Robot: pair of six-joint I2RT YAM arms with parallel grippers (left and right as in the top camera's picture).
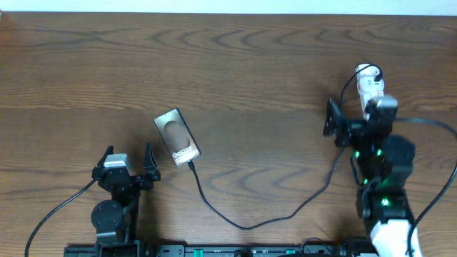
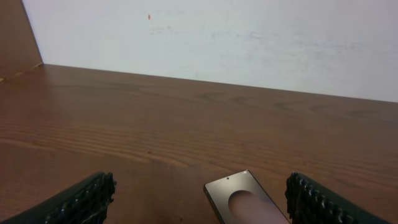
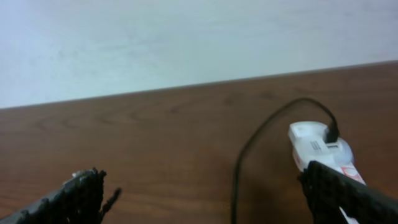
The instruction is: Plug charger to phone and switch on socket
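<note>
The phone point(image 1: 177, 137) lies flat on the wooden table, screen up. In the left wrist view, its top end point(image 2: 245, 198) lies between my fingers. The charger cable point(image 1: 243, 225) runs from the phone's near end in a loop to the white socket point(image 1: 368, 80) at the far right. Its tip touches the phone's end; I cannot tell whether it is seated. My left gripper point(image 1: 128, 158) point(image 2: 199, 208) is open and empty, just left of the phone. My right gripper point(image 1: 357, 114) point(image 3: 205, 199) is open, its right finger over the socket point(image 3: 317, 144). The cable point(image 3: 245, 155) lies between the fingers.
A white wall rises behind the table's far edge point(image 2: 217, 81). Thick black robot cables trail from both grippers' wrists, left point(image 1: 61, 207) and right point(image 1: 435, 203).
</note>
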